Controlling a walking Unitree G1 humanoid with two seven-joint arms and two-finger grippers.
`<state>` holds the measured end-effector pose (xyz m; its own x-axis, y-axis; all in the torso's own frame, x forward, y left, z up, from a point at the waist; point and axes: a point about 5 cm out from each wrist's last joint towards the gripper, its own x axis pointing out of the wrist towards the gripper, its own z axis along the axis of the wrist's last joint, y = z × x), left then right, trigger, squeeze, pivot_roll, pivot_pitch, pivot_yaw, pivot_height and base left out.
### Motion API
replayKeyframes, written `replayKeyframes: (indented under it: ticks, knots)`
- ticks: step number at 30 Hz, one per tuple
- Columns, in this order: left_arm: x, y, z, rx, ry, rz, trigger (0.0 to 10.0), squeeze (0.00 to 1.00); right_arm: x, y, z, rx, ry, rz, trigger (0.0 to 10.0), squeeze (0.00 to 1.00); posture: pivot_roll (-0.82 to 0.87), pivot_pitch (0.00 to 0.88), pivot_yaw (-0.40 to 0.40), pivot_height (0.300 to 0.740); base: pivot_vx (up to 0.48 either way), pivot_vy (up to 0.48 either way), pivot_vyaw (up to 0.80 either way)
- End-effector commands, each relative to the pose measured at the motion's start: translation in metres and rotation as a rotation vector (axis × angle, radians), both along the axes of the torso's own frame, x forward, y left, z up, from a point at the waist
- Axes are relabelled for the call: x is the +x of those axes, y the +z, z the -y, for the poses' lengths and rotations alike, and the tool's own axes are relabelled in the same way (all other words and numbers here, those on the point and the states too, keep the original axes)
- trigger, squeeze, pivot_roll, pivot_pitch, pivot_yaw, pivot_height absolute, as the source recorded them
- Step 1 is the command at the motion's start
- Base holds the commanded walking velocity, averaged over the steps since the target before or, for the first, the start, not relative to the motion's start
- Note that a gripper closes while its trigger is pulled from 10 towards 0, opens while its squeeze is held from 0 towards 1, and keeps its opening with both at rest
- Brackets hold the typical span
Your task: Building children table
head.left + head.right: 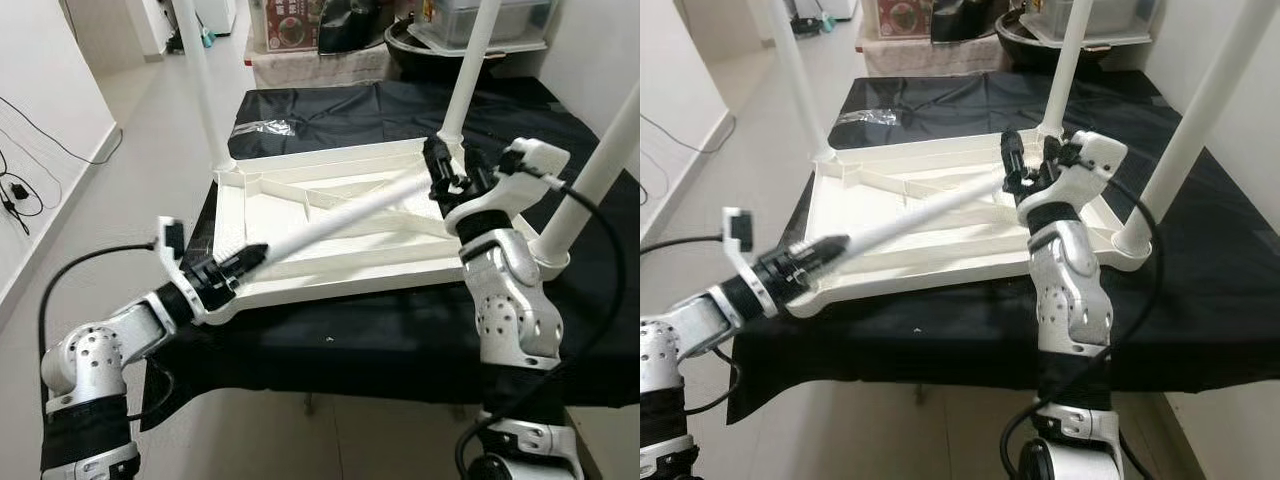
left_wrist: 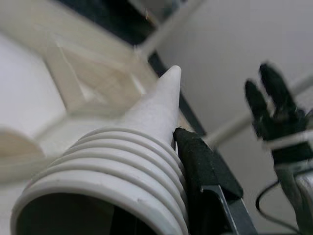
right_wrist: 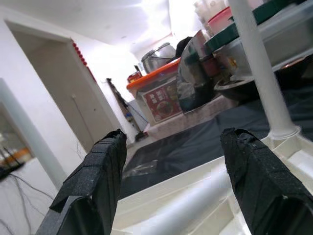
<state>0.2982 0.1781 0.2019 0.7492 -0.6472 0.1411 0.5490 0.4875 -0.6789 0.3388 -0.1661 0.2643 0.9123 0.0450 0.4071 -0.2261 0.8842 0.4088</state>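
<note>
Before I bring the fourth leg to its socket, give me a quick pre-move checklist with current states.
1. Left gripper holding the loose leg at its threaded end: ok, one finger pad presses the threads.
2. Right gripper clamped on the leg: not ok, its fingers are spread open with nothing between them.
3. Tabletop lying upside down on the black cloth: ok.
4. Three legs already standing in the corners, including the far right leg: ok.
5. Near-left corner socket free: cannot tell, the left gripper hides it.
6. Leg threads undamaged: ok as far as they show in the left wrist view.
</note>
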Motion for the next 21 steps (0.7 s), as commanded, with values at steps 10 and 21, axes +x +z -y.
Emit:
replayKeyframes:
  ticks: [10,21]
  knots:
    - [-0.034,0.013,0.014,-0.13,-0.063,0.155,10.0,0.0,-0.001,-0.035,-0.023,0.297,0.246,-0.182,10.0,0.0,0.1,0.091,-0.016,0.74,0.0,0.0,0.0]
    - [-0.045,0.005,0.026,-0.128,-0.107,0.145,10.0,0.0,-0.012,-0.031,-0.035,0.459,0.52,-0.134,10.0,0.32,0.1,0.092,-0.024,0.74,0.0,0.0,0.0]
